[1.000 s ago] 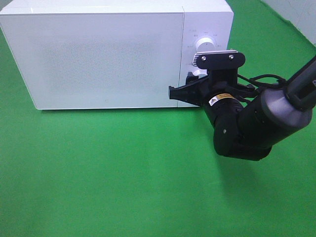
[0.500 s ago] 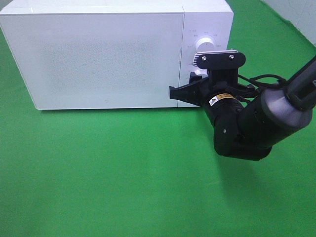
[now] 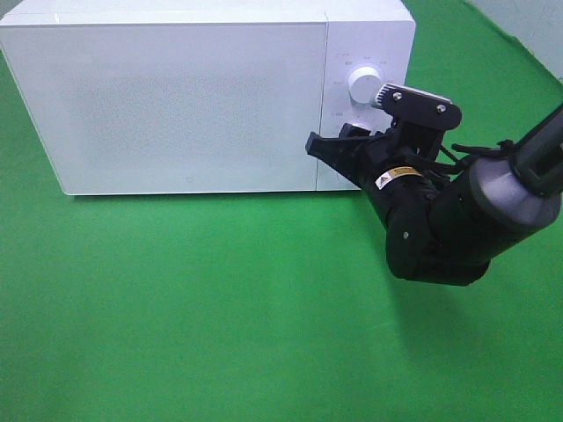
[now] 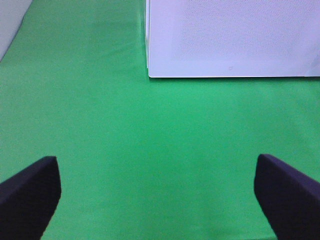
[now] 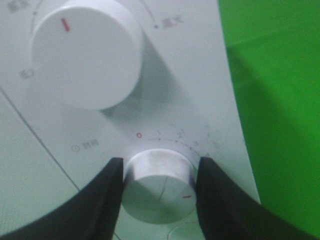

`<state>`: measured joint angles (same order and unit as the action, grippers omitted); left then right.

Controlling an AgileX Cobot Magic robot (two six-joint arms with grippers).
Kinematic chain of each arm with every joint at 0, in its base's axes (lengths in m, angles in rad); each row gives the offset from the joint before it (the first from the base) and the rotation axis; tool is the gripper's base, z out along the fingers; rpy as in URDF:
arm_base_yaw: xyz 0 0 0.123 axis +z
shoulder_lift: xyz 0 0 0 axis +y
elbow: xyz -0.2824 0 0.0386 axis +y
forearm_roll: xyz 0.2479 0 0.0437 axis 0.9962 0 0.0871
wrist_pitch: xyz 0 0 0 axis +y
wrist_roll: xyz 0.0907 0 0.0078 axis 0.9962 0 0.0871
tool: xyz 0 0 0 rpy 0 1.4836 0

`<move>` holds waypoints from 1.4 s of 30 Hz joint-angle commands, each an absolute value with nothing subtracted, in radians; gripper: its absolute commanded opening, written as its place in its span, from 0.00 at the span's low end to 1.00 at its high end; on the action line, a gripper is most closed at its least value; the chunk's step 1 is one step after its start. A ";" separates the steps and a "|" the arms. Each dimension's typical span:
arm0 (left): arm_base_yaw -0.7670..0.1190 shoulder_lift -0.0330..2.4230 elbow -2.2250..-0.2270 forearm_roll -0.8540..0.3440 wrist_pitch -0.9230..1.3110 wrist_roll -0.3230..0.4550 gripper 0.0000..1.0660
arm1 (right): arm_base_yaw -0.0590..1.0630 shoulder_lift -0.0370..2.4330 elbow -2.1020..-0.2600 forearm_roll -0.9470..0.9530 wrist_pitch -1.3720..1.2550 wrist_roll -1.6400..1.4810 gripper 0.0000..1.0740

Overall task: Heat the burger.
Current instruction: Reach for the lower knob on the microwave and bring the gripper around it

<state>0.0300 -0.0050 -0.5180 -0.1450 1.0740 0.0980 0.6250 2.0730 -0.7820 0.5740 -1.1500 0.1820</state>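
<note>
On the left, the left gripper (image 4: 155, 161) hangs over the bright green cloth (image 3: 220, 308) with its 2 dark fingers (image 4: 30, 192) spread wide apart and nothing between them; the near corner of the boxy white microwave oven (image 3: 189, 105) lies ahead of it. The oven's frosted white door (image 3: 176, 101) is closed and fills most of its front. The burger shows in none of the 3 views, so I cannot tell where it is. Right of the door, the control panel (image 3: 339, 53) carries 2 dials. The large white round upper dial (image 5: 85, 60) bears a red mark and stands free. The right gripper (image 5: 161, 164), on its bulky black arm (image 3: 457, 220), is clamped on the smaller silvery round lower dial (image 5: 159, 187), 1 black finger (image 5: 102, 195) pressed against each side, beneath a printed scale starting at a red 0.
</note>
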 commanded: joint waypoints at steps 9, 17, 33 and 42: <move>0.033 -0.022 -0.516 -0.147 1.070 0.097 0.92 | 0.631 2.074 -0.797 0.397 -1.230 0.738 0.00; 0.033 -0.022 -0.516 -0.147 1.070 0.097 0.92 | 0.631 2.074 -0.797 0.394 -1.302 1.097 0.00; 0.033 -0.022 -0.516 -0.147 1.070 0.097 0.92 | 0.631 2.074 -0.797 0.395 -1.342 1.443 0.00; 0.033 -0.022 -0.516 -0.147 1.070 0.097 0.92 | 0.631 2.074 -0.797 0.400 -1.342 1.430 0.02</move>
<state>0.0300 -0.0050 -0.5180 -0.1450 1.0740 0.0980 0.6140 2.0900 -0.7750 0.5530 -1.1670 1.4170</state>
